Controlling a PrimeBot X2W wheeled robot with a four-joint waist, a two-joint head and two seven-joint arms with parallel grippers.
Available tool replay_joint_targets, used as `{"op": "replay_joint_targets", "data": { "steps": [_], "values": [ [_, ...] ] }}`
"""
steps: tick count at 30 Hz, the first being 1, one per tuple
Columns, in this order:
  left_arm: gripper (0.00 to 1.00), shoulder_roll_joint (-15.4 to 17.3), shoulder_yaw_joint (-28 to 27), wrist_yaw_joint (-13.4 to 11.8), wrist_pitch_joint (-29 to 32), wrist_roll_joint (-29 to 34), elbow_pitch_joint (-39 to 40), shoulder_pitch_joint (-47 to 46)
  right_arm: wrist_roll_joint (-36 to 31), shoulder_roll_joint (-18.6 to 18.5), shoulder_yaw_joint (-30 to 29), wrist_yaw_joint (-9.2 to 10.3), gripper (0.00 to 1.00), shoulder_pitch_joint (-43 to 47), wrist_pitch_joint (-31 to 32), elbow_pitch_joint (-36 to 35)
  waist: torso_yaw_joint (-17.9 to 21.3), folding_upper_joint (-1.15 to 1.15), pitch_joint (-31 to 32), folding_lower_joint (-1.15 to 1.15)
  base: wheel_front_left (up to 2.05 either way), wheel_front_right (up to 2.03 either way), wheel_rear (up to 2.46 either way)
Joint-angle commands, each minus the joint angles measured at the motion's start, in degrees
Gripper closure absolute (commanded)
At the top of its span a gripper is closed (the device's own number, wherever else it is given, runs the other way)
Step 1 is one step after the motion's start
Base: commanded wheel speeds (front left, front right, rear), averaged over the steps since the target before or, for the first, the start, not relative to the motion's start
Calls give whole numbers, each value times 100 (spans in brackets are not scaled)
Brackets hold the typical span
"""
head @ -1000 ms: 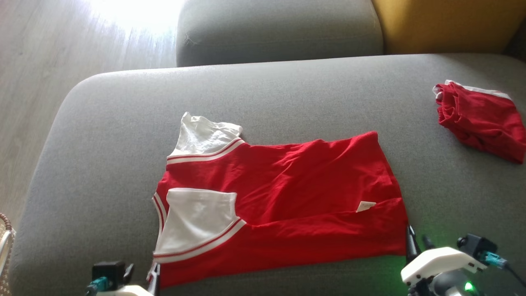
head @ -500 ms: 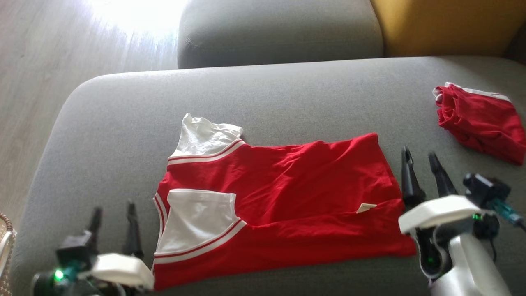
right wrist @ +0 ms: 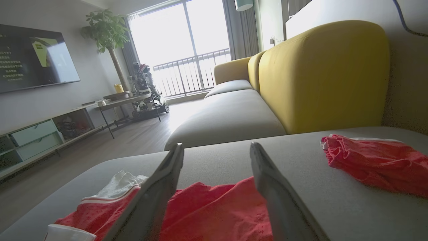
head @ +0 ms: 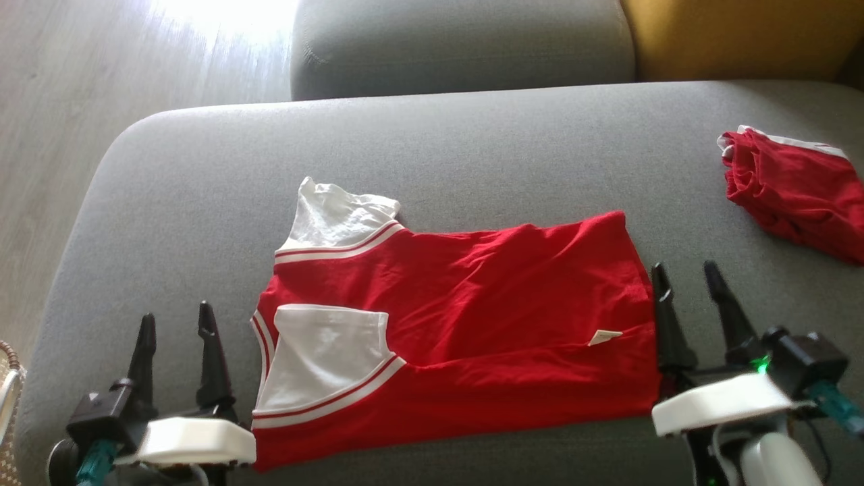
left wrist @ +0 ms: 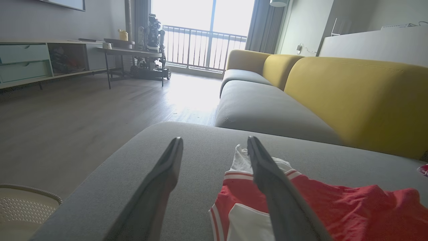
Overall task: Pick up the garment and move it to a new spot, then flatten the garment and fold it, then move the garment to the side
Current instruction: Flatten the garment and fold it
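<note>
A red-and-white garment is seen laid out on a grey sofa, its near edge folded over. The left gripper and right gripper are held with fingers spread wide and empty, one just beside each end of it. A red bundle is seen at far right

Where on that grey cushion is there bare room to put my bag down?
Bare: the strip of grey cushion behind the red shirt, the area left of its white sleeves, and the gap before the crumpled red garment. Crowded: the front edge, where the shirt lies between the open jaws.
</note>
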State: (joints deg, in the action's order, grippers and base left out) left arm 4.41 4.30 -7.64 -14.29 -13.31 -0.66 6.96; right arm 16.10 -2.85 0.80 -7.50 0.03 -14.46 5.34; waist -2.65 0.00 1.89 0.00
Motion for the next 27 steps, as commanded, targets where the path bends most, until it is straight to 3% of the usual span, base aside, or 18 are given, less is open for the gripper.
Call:
{"op": "replay_joint_targets", "data": {
  "steps": [1, 11, 16, 22, 27],
  "values": [
    [0, -14, -294, 40, -70, 70, 242, -183, -49, -3, 207, 1, 0, -140, -51, -200, 1, 0, -16, 0, 0, 0, 0],
    [0, -132, -448, 210, -70, 164, -69, -146, -160, -3, 334, 1, 0, -119, -53, 32, 102, 0, -68, 0, 0, 0, 0],
    [0, -133, -536, 302, -71, 101, -524, -193, -169, -3, 442, 1, 0, -242, -53, 53, 368, 0, -181, 0, 0, 0, 0],
    [0, 219, -403, 551, 2, 286, -1056, -913, -165, -3, 508, 1, 0, -456, -18, -95, 788, 0, -648, 0, 0, 0, 0],
    [0, 664, -357, 861, 730, 252, -1271, -1922, -116, -3, 561, 1, 0, -706, 61, -369, 1115, 0, -1187, 0, 0, 0, 0]
  ]
}}
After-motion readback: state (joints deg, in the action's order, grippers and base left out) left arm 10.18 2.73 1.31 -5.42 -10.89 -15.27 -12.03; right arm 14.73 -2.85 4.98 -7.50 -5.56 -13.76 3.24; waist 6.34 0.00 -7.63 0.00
